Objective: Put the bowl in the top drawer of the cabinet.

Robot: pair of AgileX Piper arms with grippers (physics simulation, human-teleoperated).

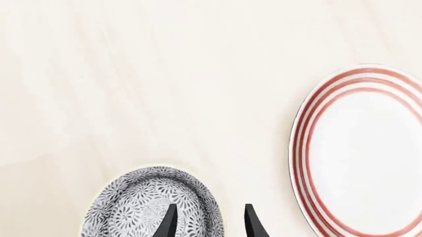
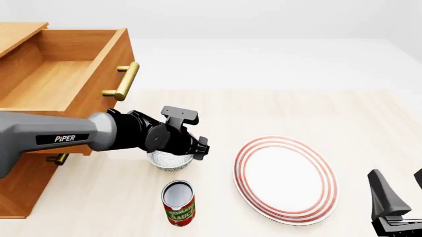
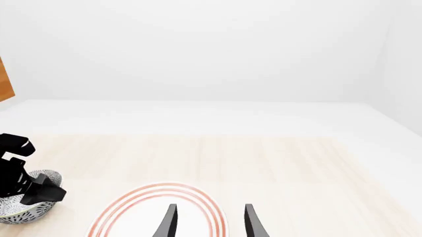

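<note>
The bowl (image 1: 142, 207), white with a dense dark speckle pattern, stands on the table in front of the cabinet (image 2: 20, 187). My left gripper (image 1: 211, 223) hangs right over it, open. One finger reaches inside the bowl's rim and the other stays outside, towards the plate. From the front the left gripper (image 2: 181, 148) covers most of the bowl (image 2: 170, 161). The top drawer (image 2: 66, 74) is pulled out and shows a bare inside behind its brass handle (image 2: 122, 81). My right gripper (image 3: 211, 222) is open near the table's front right, holding nothing.
A large red-ringed plate (image 2: 285, 178) lies to the right of the bowl. A tomato sauce can (image 2: 179, 202) stands upright just in front of the bowl. The lower drawer's brass handle (image 2: 61, 159) peeks out under the left arm.
</note>
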